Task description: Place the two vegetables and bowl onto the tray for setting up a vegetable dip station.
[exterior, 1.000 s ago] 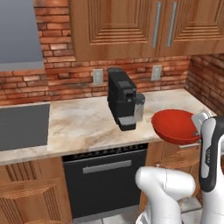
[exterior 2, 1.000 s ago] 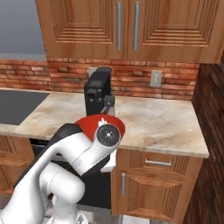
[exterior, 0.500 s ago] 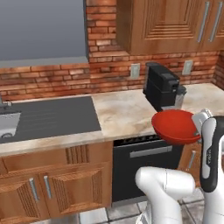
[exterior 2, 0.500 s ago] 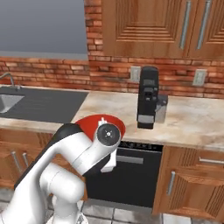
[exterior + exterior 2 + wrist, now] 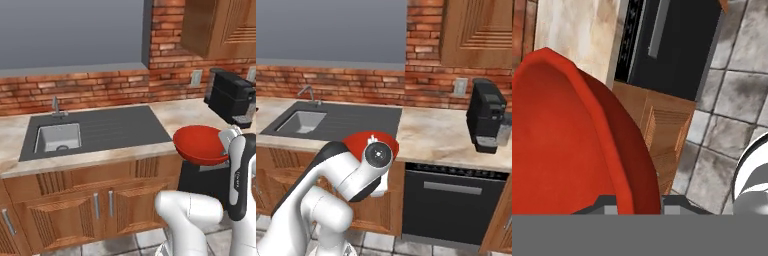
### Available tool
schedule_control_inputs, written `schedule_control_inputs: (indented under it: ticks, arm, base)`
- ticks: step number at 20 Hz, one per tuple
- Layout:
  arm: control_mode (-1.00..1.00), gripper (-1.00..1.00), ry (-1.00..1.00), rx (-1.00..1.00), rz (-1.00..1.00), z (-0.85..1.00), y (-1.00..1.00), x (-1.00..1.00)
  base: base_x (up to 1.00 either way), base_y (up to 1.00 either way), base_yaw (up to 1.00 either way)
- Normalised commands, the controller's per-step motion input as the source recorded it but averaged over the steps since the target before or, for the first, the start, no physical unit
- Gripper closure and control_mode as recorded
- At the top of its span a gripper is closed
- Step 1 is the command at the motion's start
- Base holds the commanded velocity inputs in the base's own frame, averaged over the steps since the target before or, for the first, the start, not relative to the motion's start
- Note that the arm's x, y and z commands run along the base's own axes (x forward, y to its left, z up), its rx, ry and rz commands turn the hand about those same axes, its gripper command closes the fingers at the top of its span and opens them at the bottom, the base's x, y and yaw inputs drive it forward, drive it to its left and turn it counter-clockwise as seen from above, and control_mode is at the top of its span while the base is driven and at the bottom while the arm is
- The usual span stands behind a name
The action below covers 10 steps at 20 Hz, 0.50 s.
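My gripper [image 5: 634, 204] is shut on the rim of the glossy red bowl [image 5: 200, 145], which hangs in the air in front of the counter edge. In the hand view the bowl [image 5: 567, 145] sits tilted over the counter, the cabinet fronts and the tiled floor below. From the right base view, part of the bowl [image 5: 358, 142] peeks out behind my wrist. The two vegetables and the tray are out of view.
A dark sink unit [image 5: 95, 131] with a basin [image 5: 56, 137] and faucet [image 5: 55, 106] is set in the marble counter [image 5: 436, 132]. A black coffee machine [image 5: 231, 95] stands at the right by the brick wall. A black oven front [image 5: 453, 205] sits under the counter.
The whole scene has slid to the right: the base has driven left along the counter. The sink has come into view and the coffee machine now stands far right. The bowl stays gripped.
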Motion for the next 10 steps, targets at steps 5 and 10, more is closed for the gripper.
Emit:
schedule_control_inputs:
  ticks: [5,10]
  arm:
    - [1.00,1.00,0.00,0.00,0.00,0.00,0.00,0.00]
    - [1.00,1.00,0.00,0.00,0.00,0.00,0.00,0.00]
  base:
    - [-0.06,1.00,0.00]
    - [-0.03,1.00,0.00]
